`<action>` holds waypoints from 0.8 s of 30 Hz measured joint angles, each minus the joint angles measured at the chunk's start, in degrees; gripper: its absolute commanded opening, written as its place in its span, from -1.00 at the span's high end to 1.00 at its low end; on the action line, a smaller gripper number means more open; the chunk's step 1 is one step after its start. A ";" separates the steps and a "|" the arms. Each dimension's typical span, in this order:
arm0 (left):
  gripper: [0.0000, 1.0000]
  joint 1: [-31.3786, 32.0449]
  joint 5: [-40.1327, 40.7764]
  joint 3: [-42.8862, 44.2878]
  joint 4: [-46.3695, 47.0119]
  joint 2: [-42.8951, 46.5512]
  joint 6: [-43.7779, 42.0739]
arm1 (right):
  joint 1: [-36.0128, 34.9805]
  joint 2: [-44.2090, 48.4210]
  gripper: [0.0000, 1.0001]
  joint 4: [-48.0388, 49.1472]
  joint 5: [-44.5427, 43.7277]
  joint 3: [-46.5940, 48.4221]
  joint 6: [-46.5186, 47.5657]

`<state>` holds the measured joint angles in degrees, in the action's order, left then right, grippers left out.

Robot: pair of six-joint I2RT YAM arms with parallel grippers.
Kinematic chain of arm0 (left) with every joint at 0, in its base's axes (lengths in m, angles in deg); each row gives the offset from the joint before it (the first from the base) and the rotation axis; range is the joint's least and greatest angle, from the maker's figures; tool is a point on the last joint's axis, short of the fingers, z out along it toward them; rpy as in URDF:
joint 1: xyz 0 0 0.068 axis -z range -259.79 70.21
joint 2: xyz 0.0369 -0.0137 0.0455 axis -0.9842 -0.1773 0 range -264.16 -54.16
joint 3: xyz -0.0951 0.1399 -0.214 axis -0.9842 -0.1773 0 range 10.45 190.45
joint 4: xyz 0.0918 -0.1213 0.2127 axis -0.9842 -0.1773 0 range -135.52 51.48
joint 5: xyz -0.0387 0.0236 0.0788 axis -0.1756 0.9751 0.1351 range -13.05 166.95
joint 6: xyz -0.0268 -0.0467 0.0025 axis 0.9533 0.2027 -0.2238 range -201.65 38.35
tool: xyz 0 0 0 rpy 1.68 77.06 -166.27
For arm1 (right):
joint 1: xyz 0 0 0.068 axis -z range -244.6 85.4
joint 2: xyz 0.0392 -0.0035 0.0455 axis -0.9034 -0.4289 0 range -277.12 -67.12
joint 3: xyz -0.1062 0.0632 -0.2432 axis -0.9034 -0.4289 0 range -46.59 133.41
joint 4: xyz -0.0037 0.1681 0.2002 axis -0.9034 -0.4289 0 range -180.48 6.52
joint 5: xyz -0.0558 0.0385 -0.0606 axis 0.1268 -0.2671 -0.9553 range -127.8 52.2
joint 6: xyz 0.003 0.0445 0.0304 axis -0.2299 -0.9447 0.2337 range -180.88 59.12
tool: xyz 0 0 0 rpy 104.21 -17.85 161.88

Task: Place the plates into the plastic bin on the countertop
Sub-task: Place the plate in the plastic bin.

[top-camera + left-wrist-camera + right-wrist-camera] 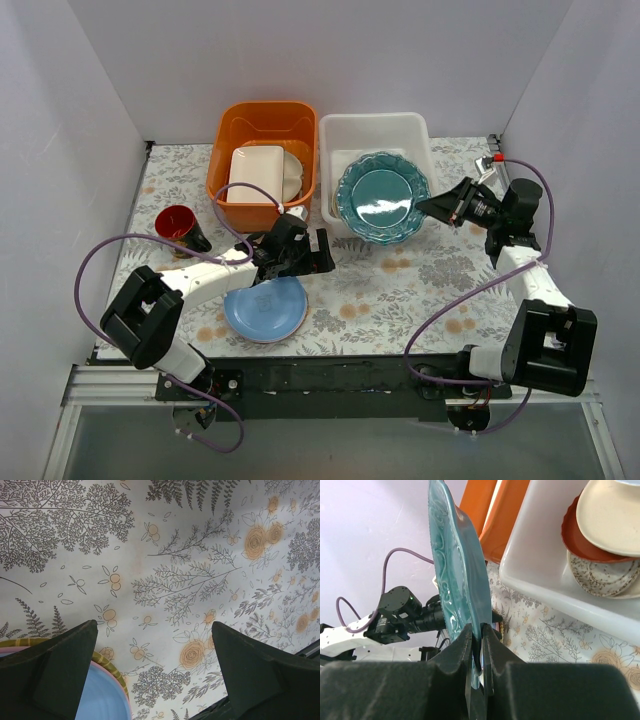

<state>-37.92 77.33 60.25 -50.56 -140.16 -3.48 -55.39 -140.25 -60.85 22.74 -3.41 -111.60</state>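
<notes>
Right end effector pinching teal plate, over plastic bin

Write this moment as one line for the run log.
right gripper: shut on teal plate rim | teal plate: over plastic bin, not released | left gripper: open, empty, beside light blue plate on countertop

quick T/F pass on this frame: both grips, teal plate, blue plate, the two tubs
1. The right gripper is shut on the rim of the teal plate. True.
2. The left gripper holds the light blue plate. False: it is open and empty; that plate lies on the countertop.
3. The teal plate lies flat inside the plastic bin. False: it is gripped by its rim above the bin's near side.
4. The plastic bin already holds other plates. True.
5. The orange tub is empty. False: a cream dish sits in it.
</notes>
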 measured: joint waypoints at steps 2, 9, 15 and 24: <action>-0.96 0.00 0.00 0.00 0.02 0.00 0.00 | -0.33 -0.79 0.97 1.16 -0.02 0.79 -0.68; -0.96 0.00 0.00 0.00 -0.02 0.00 -0.02 | -0.96 -3.56 0.97 3.72 -0.44 2.73 -2.75; -0.96 0.00 0.02 0.00 -0.02 0.00 -0.02 | -0.98 -4.42 0.97 4.70 -0.59 4.28 -3.65; -0.96 0.00 0.09 0.00 -0.22 0.00 -0.02 | -1.01 -6.58 0.97 6.21 -0.63 6.23 -4.57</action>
<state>-37.92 77.42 60.25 -50.77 -140.16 -3.50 -56.40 -146.83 -54.64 22.10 2.81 -116.17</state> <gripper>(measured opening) 0.981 0.152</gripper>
